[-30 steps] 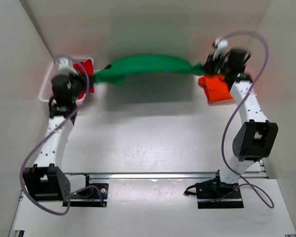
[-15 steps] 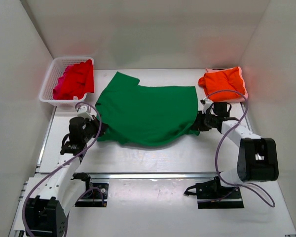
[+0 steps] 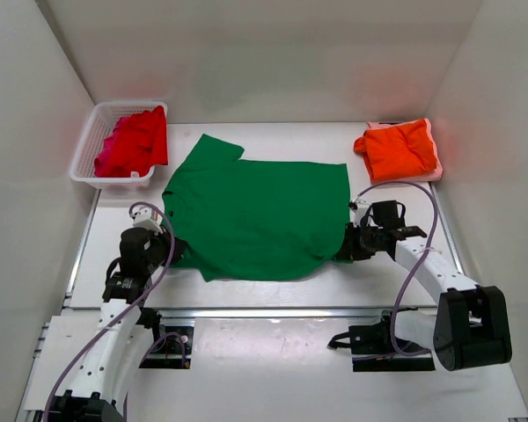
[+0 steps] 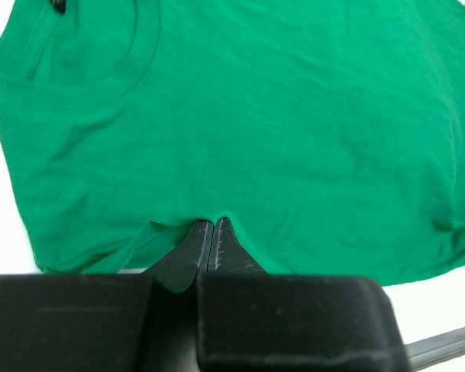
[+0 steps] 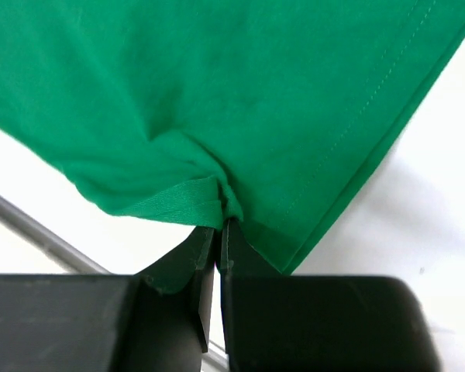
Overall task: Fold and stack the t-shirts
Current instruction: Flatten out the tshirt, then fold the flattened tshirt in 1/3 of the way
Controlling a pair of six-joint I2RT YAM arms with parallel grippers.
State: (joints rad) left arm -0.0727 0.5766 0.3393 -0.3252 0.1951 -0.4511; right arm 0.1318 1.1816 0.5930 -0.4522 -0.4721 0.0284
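Observation:
The bright green t-shirt (image 3: 257, 214) lies spread on the table, collar to the left. My left gripper (image 3: 172, 249) is shut on its left edge near the shoulder; in the left wrist view (image 4: 211, 225) the closed jaws pinch the cloth (image 4: 240, 116). My right gripper (image 3: 343, 246) is shut on the shirt's right hem; in the right wrist view (image 5: 219, 226) a bunched fold of green cloth (image 5: 217, 93) sits in the jaws. A folded orange t-shirt (image 3: 399, 149) lies at the back right. Red and magenta shirts (image 3: 134, 141) fill the basket.
A white lattice basket (image 3: 84, 154) stands at the back left. White walls close in the table at the left, back and right. A metal rail (image 3: 273, 311) runs along the near edge in front of the arm bases.
Both grippers pulled the green shirt from held up at the back down and toward the near edge. It now lies flatter and more spread on the table.

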